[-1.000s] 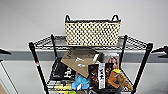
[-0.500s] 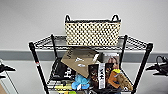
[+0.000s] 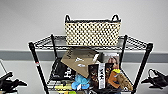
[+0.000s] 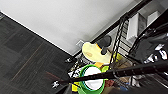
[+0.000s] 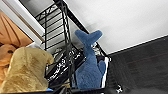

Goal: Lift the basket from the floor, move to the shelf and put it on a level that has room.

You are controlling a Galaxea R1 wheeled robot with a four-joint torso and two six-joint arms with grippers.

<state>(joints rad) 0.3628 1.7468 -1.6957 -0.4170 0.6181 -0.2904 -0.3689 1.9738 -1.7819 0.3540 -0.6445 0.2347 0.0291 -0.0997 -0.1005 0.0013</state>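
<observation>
Basket [image 3: 92,32] sitting upright on the level [image 3: 133,43], the top tier of the shelf [image 3: 35,58], long axis running left to right across the rack, broad checkered side facing the camera, dark loop handles standing up at the left and right ends. Resting roughly centred between the corner posts, near the far wall.

Hanging low and well apart from the basket on both sides: left claw [image 3: 8,83] at the near left beyond the rack's left post, right claw [image 3: 155,80] at the near right beyond the right post. Touching nothing, holding nothing; the fingers of both are spread.

Lying on the tier below: brown cardboard piece [image 3: 78,60] tilted, boxed items [image 3: 101,73], blue toy [image 3: 80,82] and tan plush [image 3: 120,80]. Showing in the left wrist view: dark carpet floor [image 4: 22,57], pale wall, green-rimmed bowl [image 4: 92,80]. Showing in the right wrist view: blue whale plush [image 5: 90,65] and tan plush dog [image 5: 25,70] beside a rack post.

Compared with half a second ago: basket staying in the same spot on the top tier, claws sitting lower.
</observation>
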